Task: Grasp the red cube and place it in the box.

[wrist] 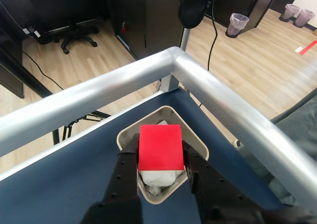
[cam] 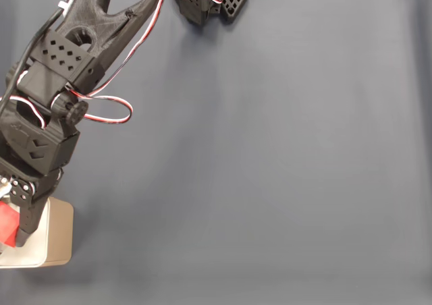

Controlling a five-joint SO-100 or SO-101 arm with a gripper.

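Observation:
The red cube (wrist: 159,147) is clamped between my gripper's (wrist: 160,151) two black fingers and hangs right above the box (wrist: 126,133), a beige-tan container with a white papery lining. In the fixed view the cube (cam: 7,225) peeks out at the far left edge beside the black arm, and the box (cam: 57,234) sits in the lower left corner, partly covered by the gripper (cam: 8,227).
A silver metal rail (wrist: 213,92) runs around the table corner just beyond the box, with office floor below it. The blue-grey tabletop (cam: 270,170) stretches to the right. The black arm comes in over the top edge.

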